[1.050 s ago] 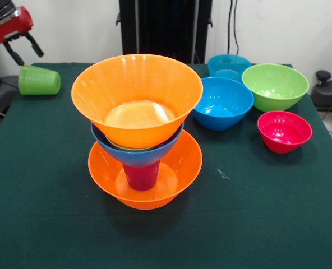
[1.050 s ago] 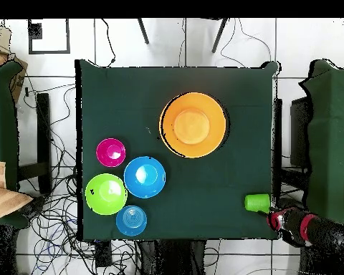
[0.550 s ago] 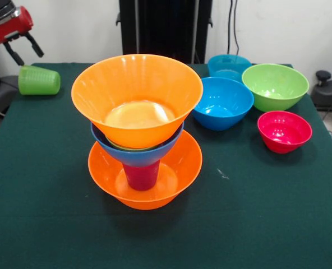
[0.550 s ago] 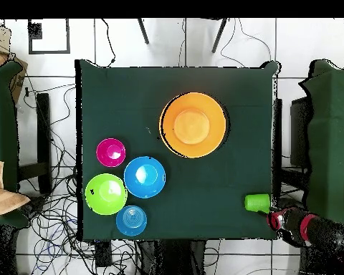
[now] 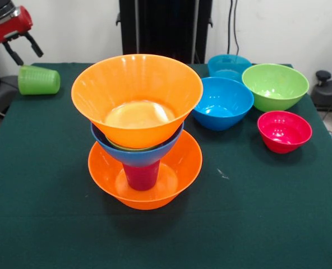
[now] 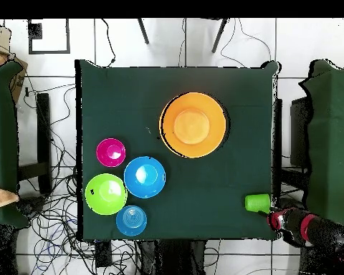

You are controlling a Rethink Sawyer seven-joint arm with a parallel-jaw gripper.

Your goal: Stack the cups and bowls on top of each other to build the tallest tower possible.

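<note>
The tower (image 5: 138,129) stands at mid-tabletop (image 5: 256,224): bowl, upright cup, two nested bowls. Four bowls (image 5: 222,102) cluster toward the far right corner. A tipped cup (image 5: 38,80) lies at the far left corner, the gripper (image 5: 23,47) just above it.

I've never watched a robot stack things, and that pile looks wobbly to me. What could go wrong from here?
The tower balances a blue bowl and a wide orange bowl on one narrow purple-magenta cup; a nudge might topple it. The green cup lies on its side by the table edge, so the open gripper beside it could roll it off.
</note>
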